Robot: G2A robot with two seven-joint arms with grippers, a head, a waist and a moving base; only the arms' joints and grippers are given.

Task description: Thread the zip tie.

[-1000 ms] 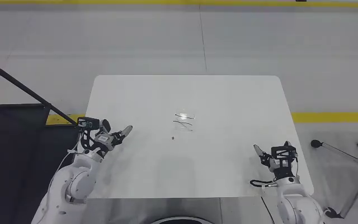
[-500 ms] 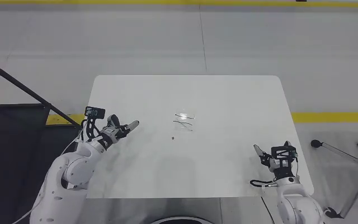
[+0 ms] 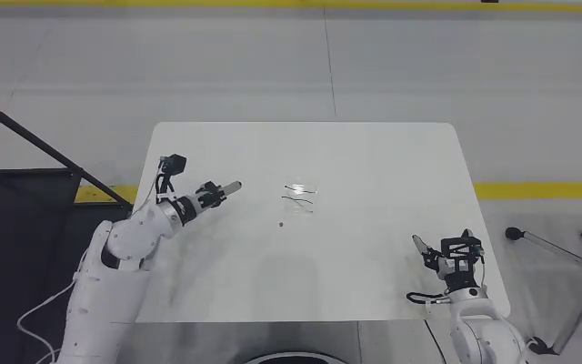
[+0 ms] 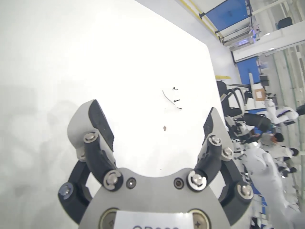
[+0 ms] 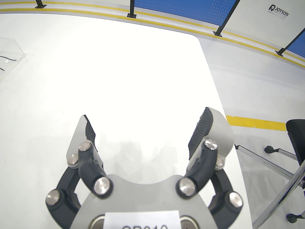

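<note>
Two thin black zip ties [image 3: 297, 190] [image 3: 296, 203] lie near the middle of the white table [image 3: 382, 164], on what looks like a small clear sheet [image 5: 10, 48]. In the left wrist view they show as thin strips [image 4: 169, 98] ahead of the fingers. My left gripper [image 3: 227, 188] [image 4: 153, 110] hangs open and empty above the table, left of the ties and apart from them. My right gripper [image 3: 442, 239] [image 5: 145, 117] is open and empty near the table's front right corner, far from the ties.
A small dark speck [image 3: 281, 224] [image 4: 164, 127] lies on the table just in front of the ties. Off the right edge stand a chair's base and legs [image 5: 281, 158]. A dark panel [image 3: 36, 218] stands left of the table.
My left arm has swung forward and to the right, bringing its open gripper closer to the zip ties. The right arm has kept still.
</note>
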